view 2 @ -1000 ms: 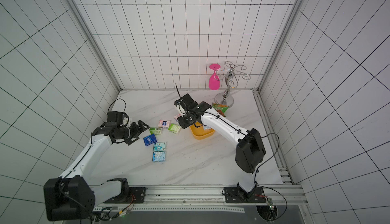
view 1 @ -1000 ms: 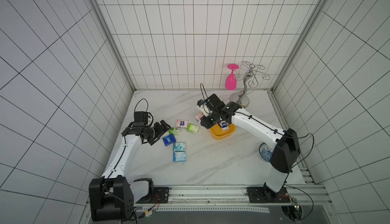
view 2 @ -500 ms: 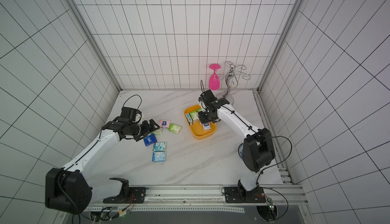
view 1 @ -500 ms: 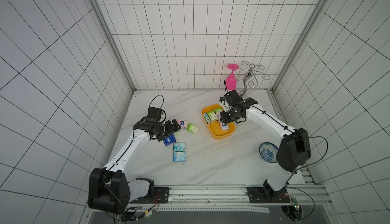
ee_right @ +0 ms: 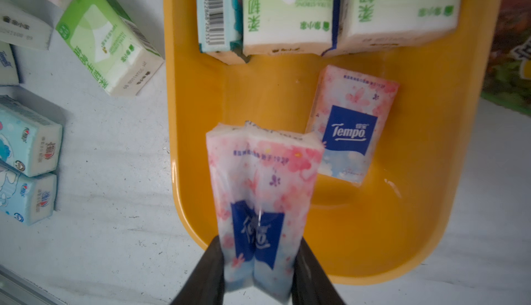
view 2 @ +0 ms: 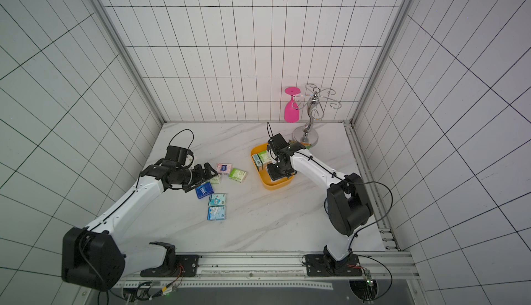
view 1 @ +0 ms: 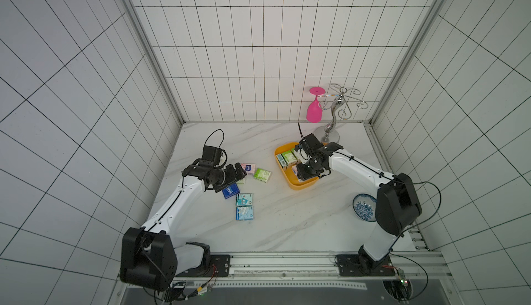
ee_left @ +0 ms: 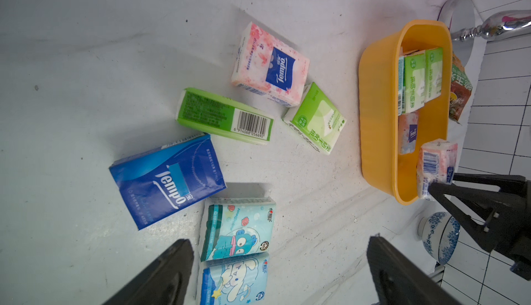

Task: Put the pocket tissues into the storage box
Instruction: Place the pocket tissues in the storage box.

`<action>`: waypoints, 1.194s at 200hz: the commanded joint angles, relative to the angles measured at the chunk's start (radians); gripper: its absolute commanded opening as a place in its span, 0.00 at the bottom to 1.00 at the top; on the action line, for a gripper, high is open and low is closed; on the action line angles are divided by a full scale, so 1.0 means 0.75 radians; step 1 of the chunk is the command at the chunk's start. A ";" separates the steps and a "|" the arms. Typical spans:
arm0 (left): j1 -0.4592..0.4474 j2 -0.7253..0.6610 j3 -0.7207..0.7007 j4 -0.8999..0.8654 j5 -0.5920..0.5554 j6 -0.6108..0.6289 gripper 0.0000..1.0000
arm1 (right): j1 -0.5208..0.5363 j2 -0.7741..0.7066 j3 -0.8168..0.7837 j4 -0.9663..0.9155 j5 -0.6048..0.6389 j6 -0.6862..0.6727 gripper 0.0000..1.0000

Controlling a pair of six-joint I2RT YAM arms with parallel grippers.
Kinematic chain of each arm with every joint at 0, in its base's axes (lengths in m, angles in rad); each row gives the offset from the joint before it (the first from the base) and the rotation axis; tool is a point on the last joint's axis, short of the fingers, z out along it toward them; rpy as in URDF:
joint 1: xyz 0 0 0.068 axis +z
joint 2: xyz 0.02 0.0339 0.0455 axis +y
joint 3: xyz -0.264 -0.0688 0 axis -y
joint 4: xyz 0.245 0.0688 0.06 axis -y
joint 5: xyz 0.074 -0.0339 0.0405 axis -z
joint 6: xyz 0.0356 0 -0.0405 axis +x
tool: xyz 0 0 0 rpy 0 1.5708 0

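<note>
Left claw (ee_left: pixel 278 272): jaws stand wide apart and hold nothing; it hangs over the loose packets on the table (ee_left: pixel 86 44). Just ahead of it, between the jaw tips, lies a light teal packet (ee_left: pixel 238 228), with a second teal packet (ee_left: pixel 235 280) touching it, nearer the claw. Beside these, off one jaw, lies the dark blue packet (ee_left: pixel 168 178). Further ahead of the claw lie a green packet (ee_left: pixel 224 115) with its barcode up, a second green packet (ee_left: pixel 316 119), and the pink-white packet (ee_left: pixel 270 65) beyond both. In both top views these six sit grouped about the claw (view 1: pixel 234 174), outside the storage box (view 1: pixel 298 184).

Right claw (ee_right: pixel 258 269): jaws are clamped on a pink-white packet (ee_right: pixel 261 200), gripped by its narrow sides near one end and visibly creased along the middle. The held packet hangs over the near end of the storage box (ee_right: pixel 373 231); contact with the floor of the box cannot be determined.

Storage box contents: ahead of the right claw, one pink-white packet (ee_right: pixel 350 128) lies flat on the box floor, just beside the held one. At the far end, a teal packet (ee_right: pixel 218 13) on edge and two green-white packets (ee_right: pixel 287 10) (ee_right: pixel 399 7) stand side by side, touching.

Beyond the box lies a snack bag (ee_left: pixel 459 90); a patterned bowl (view 1: pixel 363 207) sits on the table near the right arm.
</note>
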State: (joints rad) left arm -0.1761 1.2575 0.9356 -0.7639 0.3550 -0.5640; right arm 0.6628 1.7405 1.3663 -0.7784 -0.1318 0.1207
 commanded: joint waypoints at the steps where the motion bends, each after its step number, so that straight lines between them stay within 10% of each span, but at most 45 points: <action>1: -0.003 -0.004 0.012 0.006 -0.022 0.020 0.98 | 0.019 0.049 -0.019 0.040 -0.011 0.021 0.38; 150: -0.003 -0.030 0.002 -0.008 -0.050 0.030 0.98 | 0.026 0.300 0.147 0.053 0.302 0.050 0.44; 239: 0.000 -0.050 -0.004 -0.012 -0.059 0.035 0.98 | 0.026 0.250 0.179 0.053 0.335 0.058 0.64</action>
State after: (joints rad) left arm -0.1761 1.2388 0.9352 -0.7685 0.3283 -0.5564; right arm 0.6765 1.9575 1.4570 -0.7303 0.0826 0.1547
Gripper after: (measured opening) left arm 0.979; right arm 0.630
